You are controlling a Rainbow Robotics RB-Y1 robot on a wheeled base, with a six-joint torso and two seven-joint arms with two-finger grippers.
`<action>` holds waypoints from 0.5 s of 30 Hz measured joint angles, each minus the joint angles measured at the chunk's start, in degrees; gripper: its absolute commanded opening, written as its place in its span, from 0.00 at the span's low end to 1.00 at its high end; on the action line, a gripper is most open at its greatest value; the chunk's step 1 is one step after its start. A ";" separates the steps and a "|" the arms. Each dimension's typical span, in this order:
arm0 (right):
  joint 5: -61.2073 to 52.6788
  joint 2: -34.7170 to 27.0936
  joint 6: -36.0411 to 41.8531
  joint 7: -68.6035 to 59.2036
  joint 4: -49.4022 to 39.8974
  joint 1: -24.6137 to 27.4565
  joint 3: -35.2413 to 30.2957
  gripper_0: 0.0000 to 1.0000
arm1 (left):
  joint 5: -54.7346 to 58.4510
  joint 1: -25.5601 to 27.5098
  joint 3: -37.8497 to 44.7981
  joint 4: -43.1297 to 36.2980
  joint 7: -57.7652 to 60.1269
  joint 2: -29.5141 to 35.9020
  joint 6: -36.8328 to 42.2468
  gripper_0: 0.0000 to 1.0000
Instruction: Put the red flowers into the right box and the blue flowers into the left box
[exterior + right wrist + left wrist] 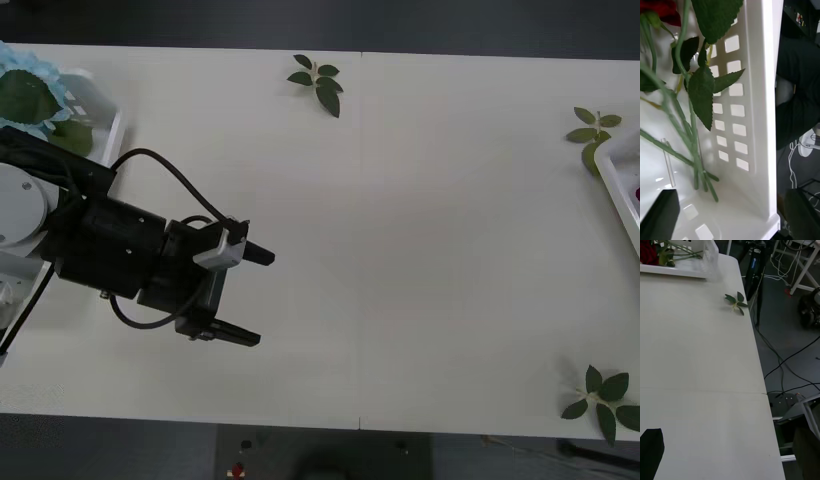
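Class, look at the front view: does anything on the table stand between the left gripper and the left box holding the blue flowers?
Nothing visible does. The left gripper hangs open over bare table, pointing away from the left box, where a blue flower already lies. Only its own arm lies between them. The leaf sprigs lie far off at the table's edges.

The black left gripper (255, 297) hovers over the bare white table (420, 250), fingers spread. Pale blue flowers (30, 85) fill the slotted white basket (100, 105); the white tray corner (622, 170) perhaps holds something red.

Blue flowers (25, 85) in left box (100, 100); red flowers (662, 11) in right box (620, 165).
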 measured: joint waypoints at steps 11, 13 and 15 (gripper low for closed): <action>-12.96 -1.08 16.65 1.11 -12.96 -0.08 -6.30 1.00 | 1.00 0.00 1.16 0.00 0.00 0.00 0.00 1.00; -16.48 -2.82 21.55 1.23 -16.92 -0.08 -7.37 1.00 | 1.00 0.00 1.16 0.05 0.00 0.00 0.00 1.00; -20.25 -4.96 26.24 2.00 -20.95 -0.08 -8.22 1.00 | 1.00 0.00 1.16 0.25 0.00 0.00 0.00 1.00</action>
